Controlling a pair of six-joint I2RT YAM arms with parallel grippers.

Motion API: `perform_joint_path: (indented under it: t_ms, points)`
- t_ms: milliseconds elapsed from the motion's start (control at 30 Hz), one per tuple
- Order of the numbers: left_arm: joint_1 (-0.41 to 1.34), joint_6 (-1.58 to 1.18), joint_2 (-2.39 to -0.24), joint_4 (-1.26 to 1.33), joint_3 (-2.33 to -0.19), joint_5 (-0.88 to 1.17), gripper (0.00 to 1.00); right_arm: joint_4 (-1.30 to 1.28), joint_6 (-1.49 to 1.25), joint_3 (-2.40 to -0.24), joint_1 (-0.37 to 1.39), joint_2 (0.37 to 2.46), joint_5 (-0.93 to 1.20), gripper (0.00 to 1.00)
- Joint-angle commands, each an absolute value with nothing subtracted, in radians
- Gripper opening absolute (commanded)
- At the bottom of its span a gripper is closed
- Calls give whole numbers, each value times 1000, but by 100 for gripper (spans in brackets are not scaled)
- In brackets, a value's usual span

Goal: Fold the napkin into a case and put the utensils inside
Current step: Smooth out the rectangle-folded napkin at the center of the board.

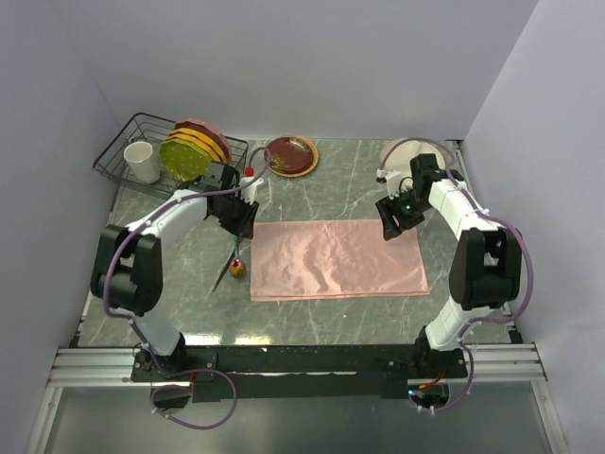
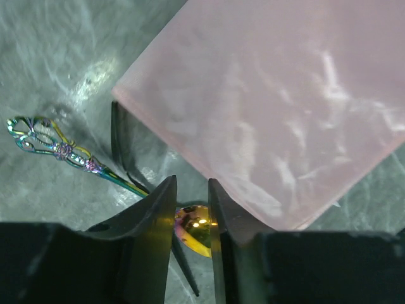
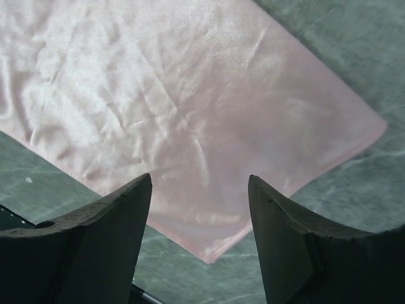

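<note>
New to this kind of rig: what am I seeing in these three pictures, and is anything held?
Two robot arms are bolted at the near edge of a table. The wide picture looks down from above and behind them; the other two come from a camera on each wrist. On the table lies the napkin, a flat pink rectangle, with the utensils left of it. A dish rack and plates stand at the far edge. The left gripper, jaws narrowly apart, and the right gripper, jaws wide, hang at the napkin's far corners. Neither holds anything.
</note>
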State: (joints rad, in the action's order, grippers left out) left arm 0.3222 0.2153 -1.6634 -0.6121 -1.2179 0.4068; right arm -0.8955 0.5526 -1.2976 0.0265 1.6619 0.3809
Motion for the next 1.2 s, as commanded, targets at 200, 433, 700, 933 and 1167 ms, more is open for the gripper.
perform_joint_path:
  t_ms: [200, 433, 700, 933, 1167]
  points:
    - [330, 265, -1709, -614, -1220, 417, 32, -789, 502, -1160, 60, 1720, 267, 50]
    - [405, 284, -1772, -601, -1213, 393, 29, -738, 511, -1068, 58, 1753, 195, 45]
    - [442, 281, -1879, -571, -1229, 337, 27, -746, 515, -997, 60, 1706, 167, 44]
    - [443, 293, -1945, -575, -1316, 324, 27, -784, 485, -971, 58, 1645, 209, 45]
    - [427, 267, -1778, -646, -1419, 514, 45, -867, 407, -1142, 31, 1543, 388, 51]
